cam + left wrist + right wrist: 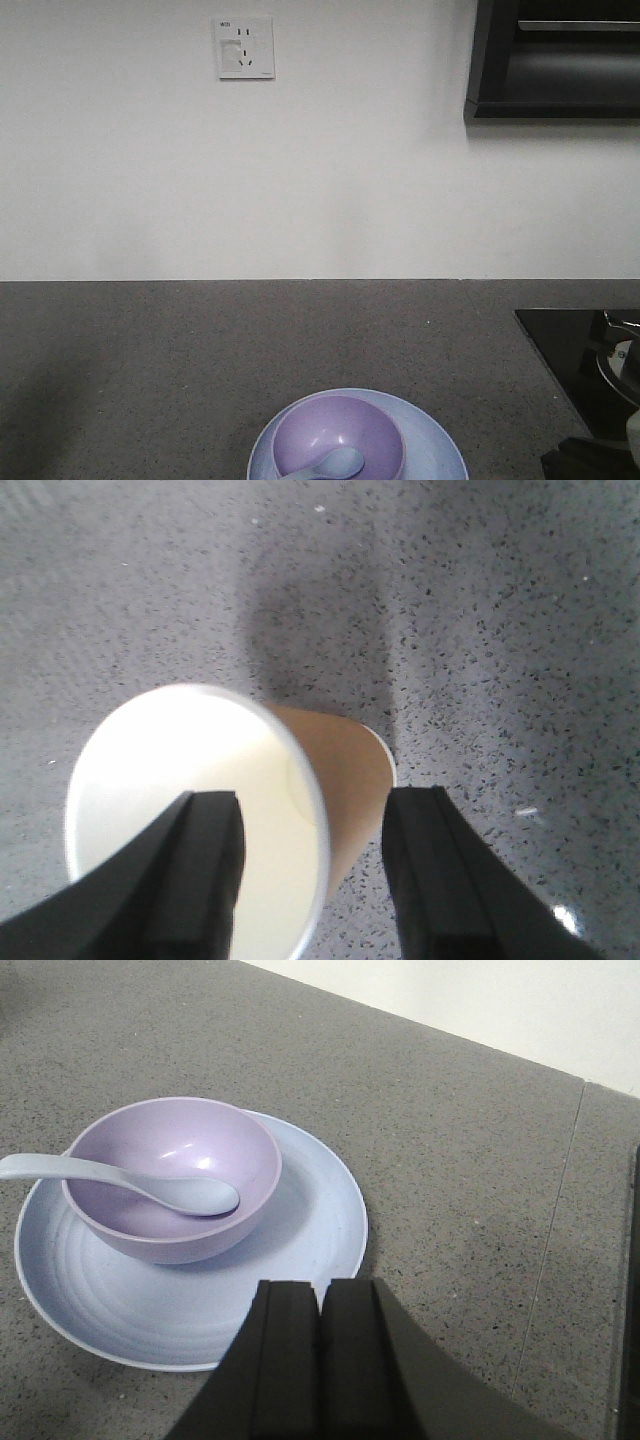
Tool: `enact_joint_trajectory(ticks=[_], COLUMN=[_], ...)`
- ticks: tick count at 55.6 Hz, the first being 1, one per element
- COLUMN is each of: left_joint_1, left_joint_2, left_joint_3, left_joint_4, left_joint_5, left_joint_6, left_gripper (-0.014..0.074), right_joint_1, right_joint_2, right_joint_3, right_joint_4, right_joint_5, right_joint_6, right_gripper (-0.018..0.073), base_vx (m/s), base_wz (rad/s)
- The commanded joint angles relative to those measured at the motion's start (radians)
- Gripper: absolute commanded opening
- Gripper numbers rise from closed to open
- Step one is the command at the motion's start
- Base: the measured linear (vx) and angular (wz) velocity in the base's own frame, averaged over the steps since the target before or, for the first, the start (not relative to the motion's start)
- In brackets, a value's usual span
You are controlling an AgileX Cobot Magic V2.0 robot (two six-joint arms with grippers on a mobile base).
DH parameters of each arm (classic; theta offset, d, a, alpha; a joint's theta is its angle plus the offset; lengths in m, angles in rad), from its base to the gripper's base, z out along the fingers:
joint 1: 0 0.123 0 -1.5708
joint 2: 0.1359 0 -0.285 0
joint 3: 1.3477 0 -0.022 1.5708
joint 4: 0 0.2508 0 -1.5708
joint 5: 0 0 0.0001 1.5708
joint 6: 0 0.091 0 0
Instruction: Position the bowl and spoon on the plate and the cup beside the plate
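Observation:
The light blue plate [432, 448] lies at the near edge of the grey counter, with the purple bowl [340, 425] on it and the spoon [335, 463] resting in the bowl. The right wrist view shows the same plate [310, 1225], bowl [160, 1140] and spoon [190, 1192], whose handle sticks out to the left. My right gripper [321, 1290] hangs shut and empty to the right of the plate. In the left wrist view the brown cup [345, 780] stands upright on the counter. My left gripper [312, 810] is open, straddling its right wall, one finger over the mouth and one outside.
A black cooktop [565, 355] with a metal-ringed burner [620, 365] takes up the counter's right side. The white wall behind carries a socket [243, 47], and a dark cabinet [555, 60] hangs at the top right. Only the right gripper shows in the front view.

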Motion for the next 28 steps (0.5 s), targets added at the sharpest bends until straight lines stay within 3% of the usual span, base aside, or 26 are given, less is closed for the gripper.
enact_joint_trajectory(ticks=[1, 9, 15, 26, 28], left_joint_1=[0.003, 0.003, 0.003, 0.002, 0.002], left_joint_2=[0.001, 0.041, 0.051, 0.042, 0.039], left_joint_3=[-0.023, -0.024, -0.024, -0.035, -0.040], left_joint_4=[0.020, 0.020, 0.010, -0.036, -0.055], left_joint_5=[-0.041, -0.043, -0.046, -0.029, -0.024], left_joint_6=[-0.002, -0.002, -0.002, -0.001, -0.001], left_gripper=[0.0432, 0.0419, 0.0356, 0.0015, -0.0010], right_joint_1=[-0.005, -0.005, -0.005, -0.005, -0.005], right_joint_2=[-0.007, -0.007, -0.007, -0.007, -0.007], right_joint_3=[-0.030, -0.030, -0.030, -0.030, -0.030], right_joint_4=[-0.003, -0.003, -0.004, -0.008, -0.008], right_joint_5=[-0.077, -0.078, -0.079, -0.081, -0.081], right_joint_6=[-0.011, -0.011, -0.011, -0.011, -0.011], right_gripper=[-0.0001, -0.0001, -0.0001, -0.0001, -0.0001], base_vx=[0.00, 0.00, 0.00, 0.00, 0.00], base_wz=[0.00, 0.00, 0.00, 0.00, 0.00])
